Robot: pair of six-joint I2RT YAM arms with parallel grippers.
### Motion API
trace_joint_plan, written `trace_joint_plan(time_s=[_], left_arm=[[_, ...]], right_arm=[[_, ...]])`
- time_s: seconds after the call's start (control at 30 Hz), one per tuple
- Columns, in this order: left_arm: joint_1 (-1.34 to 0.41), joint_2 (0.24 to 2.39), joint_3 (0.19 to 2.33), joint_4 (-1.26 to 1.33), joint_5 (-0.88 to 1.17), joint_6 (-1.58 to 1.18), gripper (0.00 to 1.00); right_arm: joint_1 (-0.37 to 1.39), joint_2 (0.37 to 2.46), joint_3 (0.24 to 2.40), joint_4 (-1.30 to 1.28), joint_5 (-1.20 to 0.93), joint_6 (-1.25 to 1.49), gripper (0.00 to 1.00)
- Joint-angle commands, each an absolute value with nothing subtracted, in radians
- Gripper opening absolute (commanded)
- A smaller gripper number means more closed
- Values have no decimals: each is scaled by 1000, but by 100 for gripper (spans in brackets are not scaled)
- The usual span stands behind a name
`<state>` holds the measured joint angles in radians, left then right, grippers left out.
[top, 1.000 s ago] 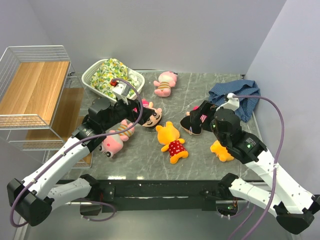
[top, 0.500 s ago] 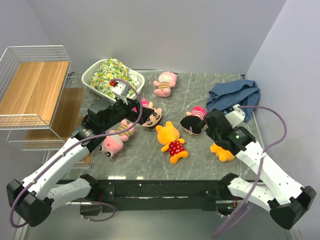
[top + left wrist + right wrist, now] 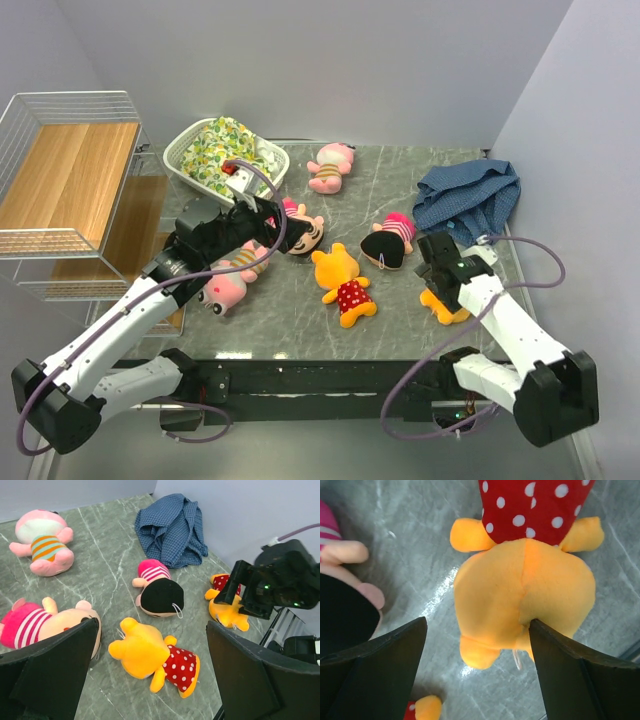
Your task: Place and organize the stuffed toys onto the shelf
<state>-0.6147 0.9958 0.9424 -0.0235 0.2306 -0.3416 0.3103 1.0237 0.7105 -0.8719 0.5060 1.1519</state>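
Stuffed toys lie loose on the grey marbled table (image 3: 290, 322), none on the shelf (image 3: 70, 170). The spotted-shirt bear (image 3: 525, 590) lies directly beneath the right gripper (image 3: 477, 622), head toward the wrist and red white-dotted shirt on the far side of the fingers. The jaws are spread wide, the left finger beside the head and the right one over it; contact cannot be told. From above, the same gripper (image 3: 437, 268) covers most of that bear (image 3: 447, 308), near the table's front right. Just beyond the gripper's left finger lies a black-haired doll (image 3: 388, 243) in a pink striped shirt, and past that, further to the gripper's left, a second bear (image 3: 342, 283) lies face down, well clear of both arms. The left gripper (image 3: 152, 624) hangs above the table, also spread wide and holding nothing, with the second bear and the black-haired doll in its camera's view between the two fingers. From above, the left gripper (image 3: 262, 215) sits just beside another dark-haired doll (image 3: 303, 232), with a pink plush (image 3: 228, 282) under its forearm. A pink animal in an orange-striped shirt (image 3: 330, 167) lies far ahead of it, near the back wall. Outward: blue checked cloth (image 3: 468, 195) heaped beyond the right gripper; white basket (image 3: 180, 158) with floral cloth (image 3: 225, 150) behind the left gripper; the shelf, boards bare, well to that arm's left.
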Motion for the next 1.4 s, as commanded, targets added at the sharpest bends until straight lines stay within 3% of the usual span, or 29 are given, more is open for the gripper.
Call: trace_joint_plan(time_s=[0.0,0.03,0.07,0.13,0.17,0.23,0.3,0.5,0.7,0.9,1.1,1.27,1.37], left_arm=[[-630,997,962,3,255,-318,96],[-632,994,963,3,256,-314,96],[-634,988,963,3,256,-308,96],[-637,980,954,3,253,-304,96],[-638,971,953,6,250,-299,96],[-640,962,942,14,247,-296,97],[-640,954,936,26,253,-295,96],[-644,963,942,12,258,-287,96],[-646,974,942,9,275,-293,96],[-650,977,937,12,391,-213,96],[-650,994,948,74,514,-172,97],[-653,1025,999,31,448,-13,97],[-669,982,951,75,542,184,99]], right_arm=[[296,1098,686,-769,471,1140,88],[298,1120,683,-759,462,1137,84],[296,1126,681,-750,459,1121,68],[296,1126,690,-747,465,1111,53],[296,1120,702,-747,466,1088,40],[304,1062,715,-733,477,1051,27],[307,966,724,-678,462,965,0],[311,700,727,-481,266,798,0],[313,620,762,-307,-27,787,0],[311,682,834,-244,-250,773,0],[311,796,977,-366,-322,890,0],[313,844,1003,-267,-596,873,2],[322,913,1107,-414,-578,740,2]])
